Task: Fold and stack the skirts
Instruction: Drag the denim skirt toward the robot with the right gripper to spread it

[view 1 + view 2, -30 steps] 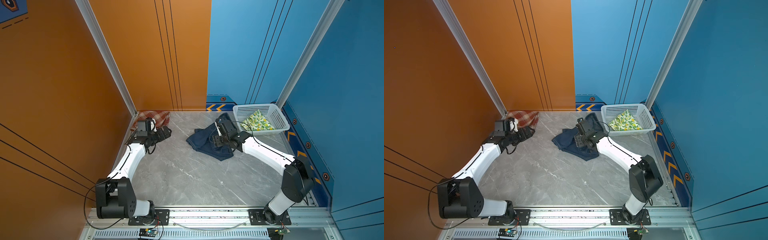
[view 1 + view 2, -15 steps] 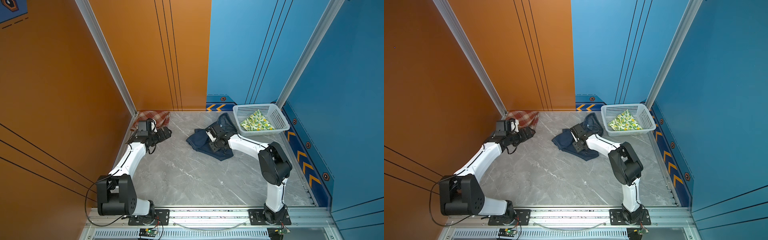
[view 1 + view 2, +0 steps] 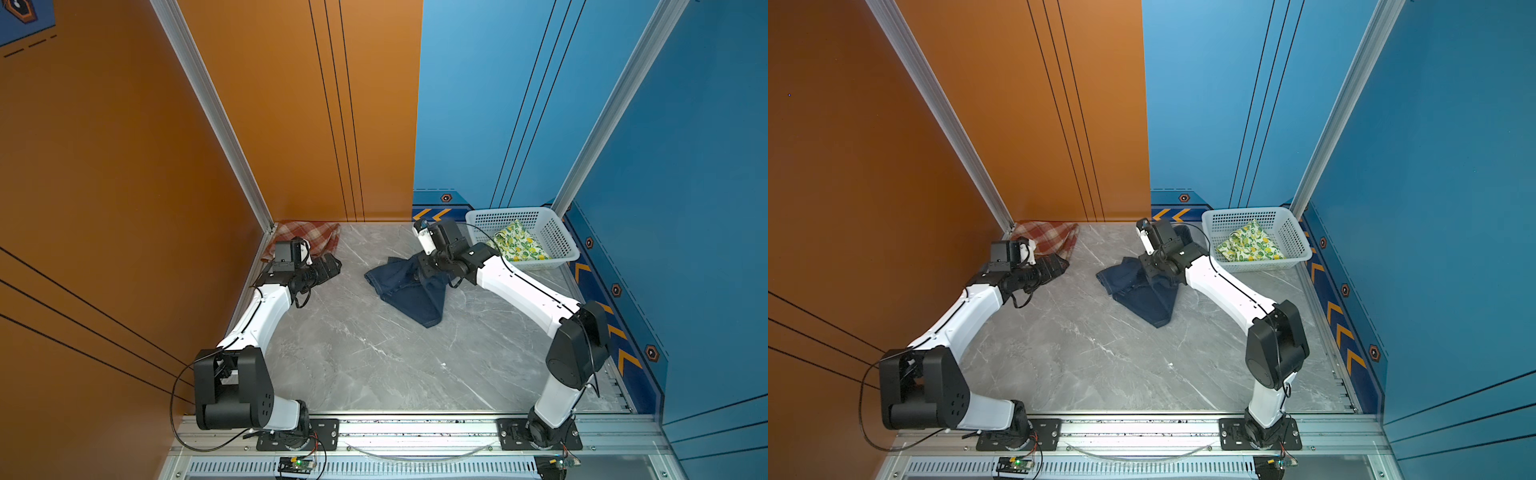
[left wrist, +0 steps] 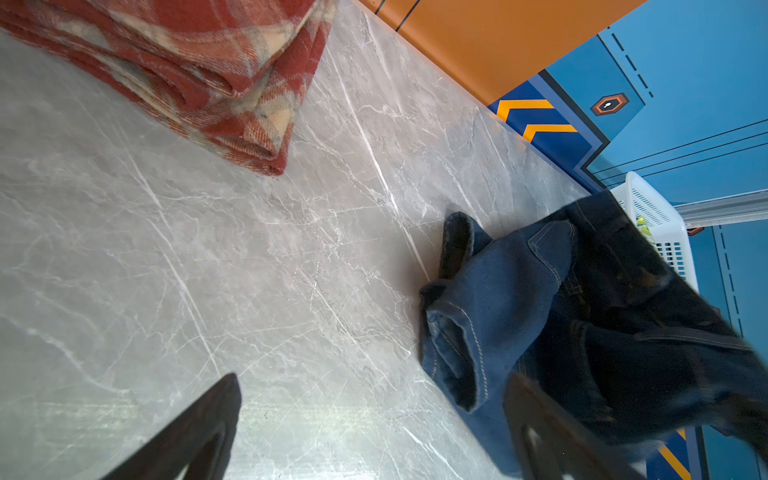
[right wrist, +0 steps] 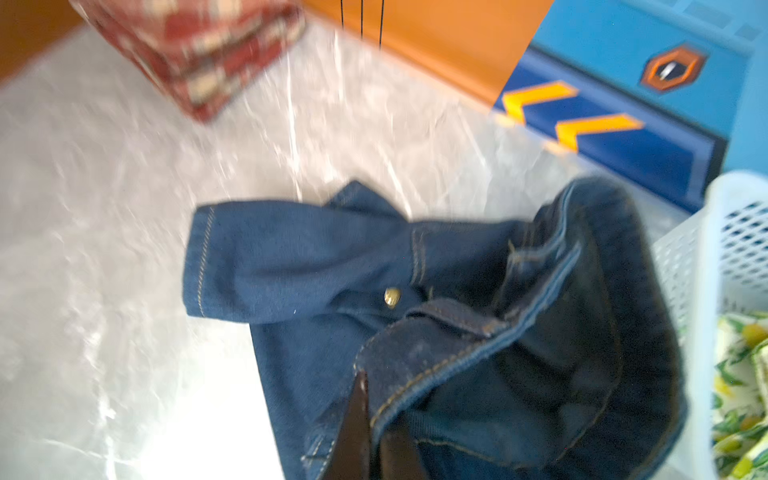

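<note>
Nearest you, the lower half of both top views is bare grey surface [image 3: 374, 365]. Just past mid-frame the denim skirt [image 3: 409, 291] lies crumpled, with one part rising in a peak to your right pincer [image 3: 428, 270]. That pincer is clenched on a stitched edge by the waistband. The right wrist view is blurred, so you cannot judge how deep the bite is, and a shallow bite on heavy denim may slip when you lift.

Left of centre, your left pincer [image 3: 332, 266] stands released, grasping nothing, just beside the folded plaid skirt [image 3: 309, 235] in the far left corner. A careless swing there could knock that fold open.

At the far right, the lemon skirt [image 3: 519, 247] sits in the basket [image 3: 559, 239], near the denim. Trailing cloth could snag the basket's wall and drag it.
</note>
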You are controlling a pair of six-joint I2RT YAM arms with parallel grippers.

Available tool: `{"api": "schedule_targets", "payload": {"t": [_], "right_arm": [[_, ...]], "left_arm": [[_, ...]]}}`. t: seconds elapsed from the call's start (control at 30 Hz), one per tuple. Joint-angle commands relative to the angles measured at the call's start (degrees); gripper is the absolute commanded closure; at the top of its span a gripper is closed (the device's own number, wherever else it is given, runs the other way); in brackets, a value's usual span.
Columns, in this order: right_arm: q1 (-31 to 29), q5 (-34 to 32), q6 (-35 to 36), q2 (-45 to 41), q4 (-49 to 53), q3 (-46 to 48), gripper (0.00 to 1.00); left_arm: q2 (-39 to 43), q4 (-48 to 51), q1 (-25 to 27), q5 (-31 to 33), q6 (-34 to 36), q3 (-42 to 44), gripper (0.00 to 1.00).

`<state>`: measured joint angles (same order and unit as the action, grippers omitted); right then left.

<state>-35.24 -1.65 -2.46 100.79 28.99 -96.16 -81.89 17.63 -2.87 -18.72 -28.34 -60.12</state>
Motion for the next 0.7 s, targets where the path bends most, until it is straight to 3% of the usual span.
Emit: {"api": "schedule_targets", "payload": {"t": [0.0,0.1,0.2,0.37,0.53,0.67], "right_arm": [[0.92,0.92,-7.35,-4.15,0.07,-10.54,1.00],[3.22,0.74,-11.26,-7.02,0.10,-14.06,1.00],[4.63,0.36,-11.78,-12.36,-0.05,-9.77,1.00],[3.92,-0.61,-14.90,-28.37,-5.72,17.47,1.00],[-0.91,-3.29,-20.65,-45.50,-15.63,47.20,1.00],[-4.55,-6.97,-23.63,-55.09,-14.59,58.73,0.98]], "left_arm": [[0.24,1.44,-1.01,-1.14,0.31,-1.23,0.01],[0.30,1.44,-1.82,-1.20,0.07,-1.18,0.01],[0.49,1.45,-2.35,-1.37,-0.22,-1.23,0.00],[1.39,1.89,-3.07,-0.61,-0.32,-1.04,0.00],[2.67,3.30,-2.02,2.07,-0.68,-0.62,0.00],[3.40,7.66,2.04,7.18,-1.38,-1.12,0.00]]}}
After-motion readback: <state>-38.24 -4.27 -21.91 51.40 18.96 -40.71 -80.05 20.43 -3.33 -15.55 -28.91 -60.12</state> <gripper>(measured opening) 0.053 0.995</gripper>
